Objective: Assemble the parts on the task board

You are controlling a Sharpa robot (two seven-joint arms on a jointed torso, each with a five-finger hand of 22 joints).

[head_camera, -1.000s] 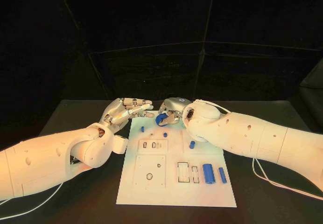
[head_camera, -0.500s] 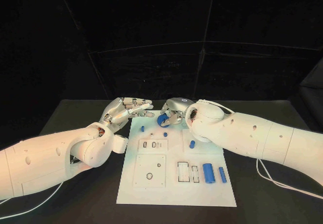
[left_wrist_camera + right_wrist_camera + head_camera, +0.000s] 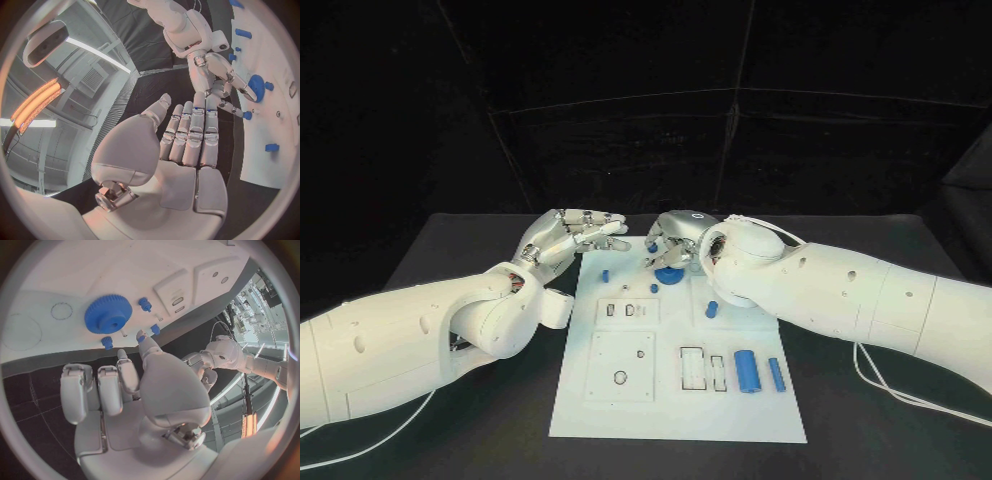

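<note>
Black table (image 3: 473,400) with a white task board (image 3: 678,400) between two robot hands.
Blue gear (image 3: 107,313) lies on the board just on the near side of the empty, loosely spread right hand (image 3: 134,385); left hand (image 3: 181,145) nearby, flat, holding nothing.

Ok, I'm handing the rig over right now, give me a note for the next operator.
Left hand: open, holding nothing, beside the far end of the task board.
Right hand: fingers apart by the blue gear, not gripping it.
Done: the gear lies flat on the board's far end; seated or not, cannot tell.
To do: two blue cylinders lie loose at the near right; the rectangular slots beside them are empty.
</note>
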